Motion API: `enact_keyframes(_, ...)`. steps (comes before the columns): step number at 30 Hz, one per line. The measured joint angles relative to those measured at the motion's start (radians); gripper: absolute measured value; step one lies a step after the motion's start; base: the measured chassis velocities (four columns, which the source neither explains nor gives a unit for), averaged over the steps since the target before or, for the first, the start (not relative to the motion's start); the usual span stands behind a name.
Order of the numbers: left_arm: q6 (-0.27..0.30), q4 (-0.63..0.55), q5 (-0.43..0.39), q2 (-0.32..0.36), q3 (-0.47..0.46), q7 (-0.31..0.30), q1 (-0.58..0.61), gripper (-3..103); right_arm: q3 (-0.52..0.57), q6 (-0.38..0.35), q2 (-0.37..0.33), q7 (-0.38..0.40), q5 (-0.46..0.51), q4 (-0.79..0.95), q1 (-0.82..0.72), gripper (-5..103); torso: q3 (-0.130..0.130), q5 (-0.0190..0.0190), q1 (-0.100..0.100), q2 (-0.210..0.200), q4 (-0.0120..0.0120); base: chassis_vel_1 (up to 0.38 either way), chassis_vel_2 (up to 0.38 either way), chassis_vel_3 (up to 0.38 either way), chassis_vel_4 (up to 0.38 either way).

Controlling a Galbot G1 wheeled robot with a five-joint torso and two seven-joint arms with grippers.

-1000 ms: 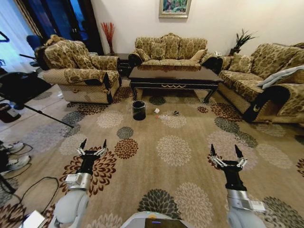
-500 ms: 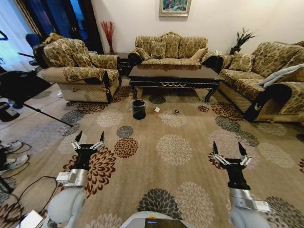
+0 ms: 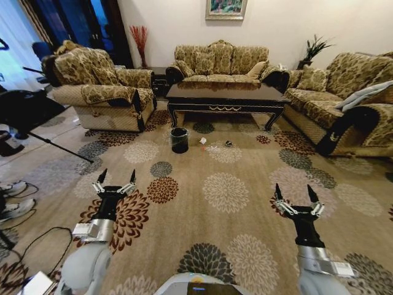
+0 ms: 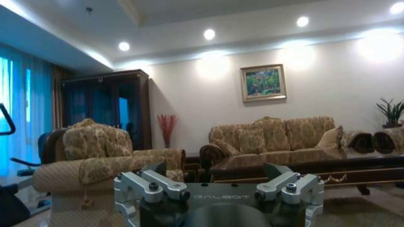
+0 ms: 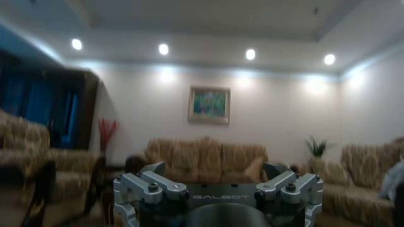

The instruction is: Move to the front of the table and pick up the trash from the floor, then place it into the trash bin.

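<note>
The long dark table (image 3: 224,98) stands ahead, in front of the far sofa, and its top and gold-trimmed rail also show in the left wrist view (image 4: 315,166). On the carpet before it stands the small black trash bin (image 3: 179,140). Just right of the bin lies the trash: a white paper wad (image 3: 203,142), a small clear bottle (image 3: 213,148) and a dark scrap (image 3: 228,145). My left gripper (image 3: 117,176) (image 4: 215,172) and right gripper (image 3: 293,190) (image 5: 215,171) are held up, open and empty, well short of the trash.
An armchair (image 3: 101,89) stands at the left, a sofa (image 3: 221,61) behind the table and another sofa (image 3: 344,104) at the right. A tripod leg (image 3: 58,147), cables and shoes (image 3: 12,209) lie at the left. Open patterned carpet (image 3: 224,193) stretches between me and the trash.
The head view has shifted slightly. Both arms have drifted a little outward, the left gripper rising a bit; both stay open.
</note>
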Motion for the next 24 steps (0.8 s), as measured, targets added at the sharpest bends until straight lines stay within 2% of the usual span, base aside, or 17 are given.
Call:
enact_keyframes(2, 0.0, 0.004, 0.0, 0.002, -0.002, 0.0, 0.0, 100, 0.012, -0.079, -0.018, 0.044, -0.022, 0.017, -0.014, 100, -0.008, -0.0002, -0.004, -0.012, 0.0002, 0.0, 0.0, 0.0, 0.0)
enact_keyframes(3, 0.0, 0.004, 0.0, 0.002, -0.002, 0.0, 0.0, 100, 0.012, -0.079, -0.018, 0.044, -0.022, 0.017, -0.014, 100, -0.008, -0.0002, -0.004, -0.012, 0.0002, 0.0, 0.0, 0.0, 0.0)
enact_keyframes(5, -0.001, 0.006, 0.0, 0.001, -0.002, 0.0, -0.001, 100, 0.015, -0.145, -0.033, 0.09, -0.031, 0.03, -0.021, 100, -0.015, 0.0, -0.009, -0.024, 0.0001, 0.0, 0.0, 0.0, 0.0)
enact_keyframes(8, -0.002, 0.007, 0.0, 0.0, -0.002, 0.001, 0.0, 100, 0.012, -0.17, -0.041, 0.107, -0.028, 0.038, -0.027, 100, -0.022, -0.0001, -0.013, -0.035, 0.0001, 0.0, 0.0, 0.0, 0.0)
enact_keyframes(16, -0.003, 0.02, 0.001, 0.002, -0.003, 0.001, -0.004, 100, 0.015, -0.148, -0.056, 0.075, -0.027, 0.035, -0.028, 100, -0.039, -0.0001, -0.025, -0.064, 0.0001, 0.0, 0.0, 0.0, 0.0)
enact_keyframes(24, -0.004, 0.033, -0.009, 0.011, -0.008, 0.002, -0.018, 100, 0.016, -0.104, -0.074, 0.014, 0.041, 0.024, -0.022, 100, -0.059, -0.0001, -0.037, -0.096, 0.0001, 0.0, 0.0, 0.0, 0.0)
